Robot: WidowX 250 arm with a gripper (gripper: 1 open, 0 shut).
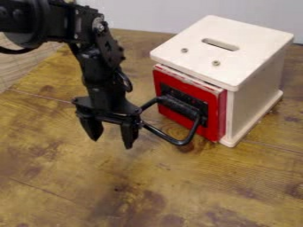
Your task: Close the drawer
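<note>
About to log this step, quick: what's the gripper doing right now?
Gripper: open, fingers apart and pointing down, nothing between them.

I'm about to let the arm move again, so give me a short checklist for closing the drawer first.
Drawer front flush with cream box: looks ok, any slight gap cannot tell.
Handle attached to drawer front: ok.
Gripper fingers apart, holding nothing: ok.
Gripper clear of handle: cannot tell, they overlap in this view.
Box upright on table: ok.
</note>
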